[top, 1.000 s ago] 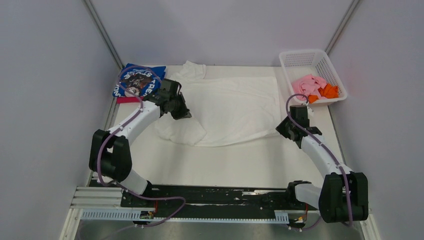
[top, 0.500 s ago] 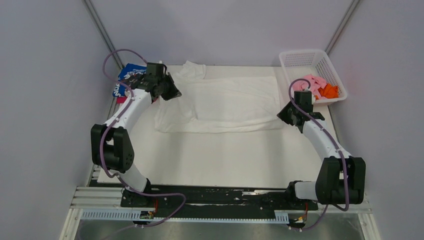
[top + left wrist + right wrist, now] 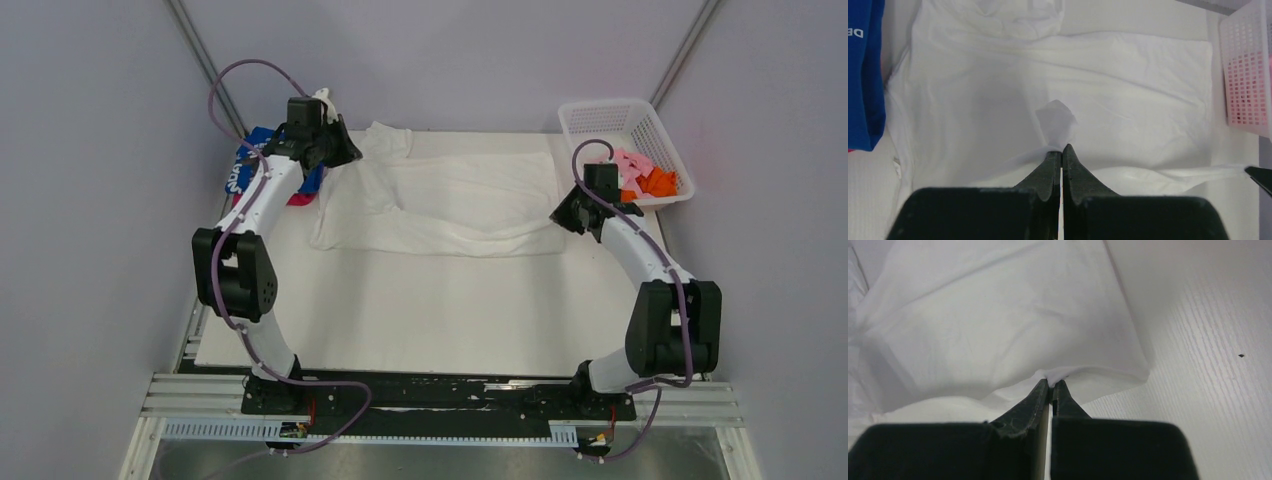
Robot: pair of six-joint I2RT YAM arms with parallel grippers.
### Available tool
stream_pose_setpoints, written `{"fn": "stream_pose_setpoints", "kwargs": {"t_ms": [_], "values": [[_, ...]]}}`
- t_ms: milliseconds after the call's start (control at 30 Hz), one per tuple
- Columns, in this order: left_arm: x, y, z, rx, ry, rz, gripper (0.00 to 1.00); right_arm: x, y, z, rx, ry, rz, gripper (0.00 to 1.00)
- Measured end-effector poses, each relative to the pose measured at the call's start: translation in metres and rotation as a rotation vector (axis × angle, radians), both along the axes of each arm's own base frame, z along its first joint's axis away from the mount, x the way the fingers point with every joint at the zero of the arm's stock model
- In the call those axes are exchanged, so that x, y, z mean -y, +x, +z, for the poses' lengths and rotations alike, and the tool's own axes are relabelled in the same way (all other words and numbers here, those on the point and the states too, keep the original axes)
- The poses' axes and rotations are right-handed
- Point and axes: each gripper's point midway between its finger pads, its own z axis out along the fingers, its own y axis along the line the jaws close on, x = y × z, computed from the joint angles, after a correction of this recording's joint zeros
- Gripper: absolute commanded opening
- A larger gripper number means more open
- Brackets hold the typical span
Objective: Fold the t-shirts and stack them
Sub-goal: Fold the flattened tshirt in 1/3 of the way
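A large white t-shirt (image 3: 450, 205) lies across the back of the table, its near half folded over. My left gripper (image 3: 335, 150) is shut on a pinch of the white cloth (image 3: 1055, 122) at the shirt's back left, lifted off the table. My right gripper (image 3: 568, 215) is shut on the shirt's edge (image 3: 1058, 374) at its right side, low over the table. A folded blue t-shirt with white lettering (image 3: 245, 165) lies at the back left on a magenta one (image 3: 298, 197). Pink (image 3: 628, 165) and orange (image 3: 658, 183) t-shirts sit in the basket.
A white plastic lattice basket (image 3: 610, 118) stands at the back right; its wall shows in the left wrist view (image 3: 1245, 60). Grey walls close in the left, back and right. The arms' rail runs along the near edge (image 3: 420, 385).
Both grippers moved toward the back with the white shirt's near edge, folding it over itself. The left gripper rose and went to the back left by the blue shirt.
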Motion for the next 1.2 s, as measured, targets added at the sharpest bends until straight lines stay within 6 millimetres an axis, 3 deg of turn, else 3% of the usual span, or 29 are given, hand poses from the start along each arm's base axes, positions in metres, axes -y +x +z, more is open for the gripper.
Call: {"fn": "stream_pose_setpoints", "kwargs": {"t_ms": [133, 300, 400, 467, 500, 533, 567, 633, 767, 833, 933, 1100, 1200], "values": [[-0.006, 0.017, -0.006, 0.007, 0.030, 0.002, 0.00, 0.003, 0.014, -0.003, -0.009, -0.004, -0.005, 0.04], [-0.016, 0.041, -0.029, -0.022, 0.053, 0.016, 0.00, 0.020, 0.033, -0.011, -0.031, -0.013, -0.050, 0.06], [-0.024, 0.067, -0.044, -0.033, 0.068, 0.039, 0.03, 0.032, 0.047, -0.024, -0.058, -0.033, -0.083, 0.22], [-0.029, 0.084, -0.058, -0.044, 0.076, 0.052, 0.33, 0.037, 0.056, -0.034, -0.077, -0.039, -0.094, 0.36], [-0.030, 0.091, -0.065, -0.051, 0.079, 0.053, 0.57, 0.039, 0.062, -0.039, -0.086, -0.043, -0.097, 0.48], [-0.032, 0.098, -0.074, -0.060, 0.081, 0.054, 0.66, 0.040, 0.066, -0.043, -0.093, -0.046, -0.099, 0.60], [-0.032, 0.102, -0.081, -0.069, 0.086, 0.048, 0.87, 0.041, 0.069, -0.046, -0.099, -0.047, -0.100, 0.67], [-0.032, 0.113, -0.094, -0.094, 0.086, 0.048, 0.98, 0.040, 0.072, -0.048, -0.108, -0.044, -0.094, 0.75], [-0.033, 0.123, -0.104, -0.124, 0.089, 0.050, 1.00, 0.031, 0.080, -0.036, -0.078, -0.047, -0.045, 0.87], [-0.031, 0.121, -0.100, -0.128, 0.083, 0.043, 1.00, 0.023, 0.080, -0.031, -0.064, -0.046, -0.003, 0.99], [-0.026, 0.109, -0.089, -0.120, 0.069, 0.033, 1.00, 0.003, 0.076, -0.022, -0.039, -0.035, 0.067, 1.00], [-0.013, 0.046, -0.075, -0.164, 0.058, 0.030, 1.00, -0.050, 0.059, -0.018, -0.017, -0.021, 0.228, 1.00], [0.003, 0.019, -0.071, -0.161, 0.037, 0.009, 1.00, -0.078, 0.053, -0.024, -0.018, -0.020, 0.317, 1.00]]}}
